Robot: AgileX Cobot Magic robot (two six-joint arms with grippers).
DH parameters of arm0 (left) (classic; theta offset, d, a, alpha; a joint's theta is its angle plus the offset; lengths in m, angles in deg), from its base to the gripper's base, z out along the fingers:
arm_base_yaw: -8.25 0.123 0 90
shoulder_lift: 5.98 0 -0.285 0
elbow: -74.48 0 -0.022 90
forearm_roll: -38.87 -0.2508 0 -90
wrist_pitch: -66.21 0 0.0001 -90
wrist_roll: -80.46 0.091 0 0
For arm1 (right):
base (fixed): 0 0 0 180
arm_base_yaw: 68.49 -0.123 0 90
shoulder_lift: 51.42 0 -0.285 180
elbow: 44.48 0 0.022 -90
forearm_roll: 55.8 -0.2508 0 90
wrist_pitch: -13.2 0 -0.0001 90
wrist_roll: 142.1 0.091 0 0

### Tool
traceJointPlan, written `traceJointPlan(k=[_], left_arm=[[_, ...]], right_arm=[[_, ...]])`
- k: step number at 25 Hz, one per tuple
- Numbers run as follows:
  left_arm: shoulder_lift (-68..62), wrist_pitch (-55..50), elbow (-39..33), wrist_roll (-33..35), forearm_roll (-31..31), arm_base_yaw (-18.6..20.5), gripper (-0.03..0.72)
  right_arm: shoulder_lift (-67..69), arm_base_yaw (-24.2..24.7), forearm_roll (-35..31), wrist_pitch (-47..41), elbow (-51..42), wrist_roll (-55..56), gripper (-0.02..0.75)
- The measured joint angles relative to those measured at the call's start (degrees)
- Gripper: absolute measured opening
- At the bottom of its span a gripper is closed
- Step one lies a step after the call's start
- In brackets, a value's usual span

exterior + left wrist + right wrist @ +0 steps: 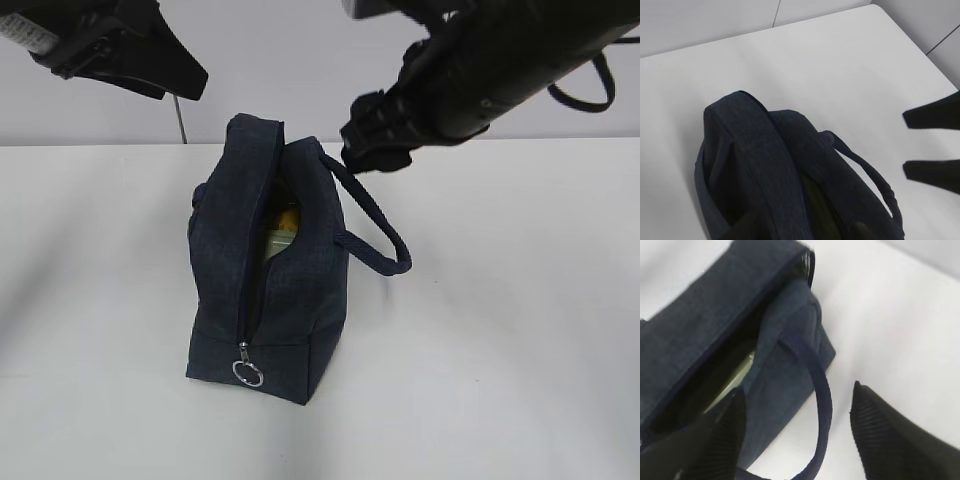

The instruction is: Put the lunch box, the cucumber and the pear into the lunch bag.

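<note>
- Exterior view: a navy lunch bag (265, 290) stands upright on a white bench (500, 350), its top gaping open. The zipper's metal ring pull (247, 373) hangs low on the near end.
- Through the gap this view alone shows a bit of yellow, the pear (287, 219), above a pale green edge, the lunch box (279, 243). The cucumber cannot be made out.
- The bag's looped handle (375, 225) droops to the right.
- The left tool (185, 80) and right tool (375, 145) hover above the bag; their tips are unclear here.
- Left wrist view: the left tool (930, 145) has its tips apart, empty, above bare bench beside the handle (875, 180).
- Right wrist view: the right tool (800, 430) is spread wide and holds nothing, with the handle (822, 405) between its fingers; a pale green sliver (737, 377) shows inside.
</note>
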Motion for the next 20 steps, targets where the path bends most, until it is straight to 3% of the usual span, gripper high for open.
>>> traceJointPlan(k=[7, 14, 20], left_arm=[[2.19, -0.27, 0.00, 0.00, -1.79, 0.00, 0.340], [4.00, 0.60, 0.00, 0.04, -2.03, 0.00, 0.340], [4.34, 0.68, 0.00, 0.04, -2.14, 0.00, 0.340]], right_arm=[[-13.08, 0.00, 1.36, 10.99, -11.92, 0.00, 0.505], [-24.55, 0.00, -2.34, 33.29, -38.39, 0.00, 0.486], [-23.47, 0.00, 0.28, 38.14, -45.61, 0.00, 0.485]])
